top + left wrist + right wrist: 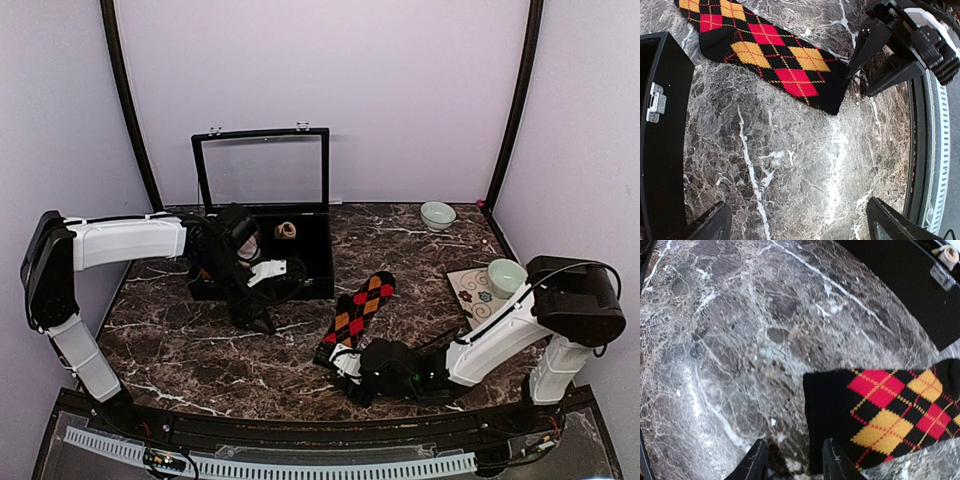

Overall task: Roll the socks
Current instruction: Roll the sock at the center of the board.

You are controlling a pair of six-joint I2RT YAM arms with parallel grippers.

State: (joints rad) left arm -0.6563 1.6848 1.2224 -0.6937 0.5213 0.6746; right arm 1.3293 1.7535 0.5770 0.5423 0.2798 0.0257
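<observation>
The sock (770, 55) is black with red and orange argyle diamonds, the table (805, 160) brown white-veined marble, the box (660, 140) black.

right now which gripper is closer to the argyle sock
Right. The right gripper is at the sock's near end. The left gripper hangs open off to the sock's left, by the black box.

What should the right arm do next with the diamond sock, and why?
Probably pinch the right tool shut on the black end of the sock. That end lies between the tool's fingers, which aren't clamped yet, and rolling likely needs a hold there first. The left tool hovers open, apart from the sock.
</observation>
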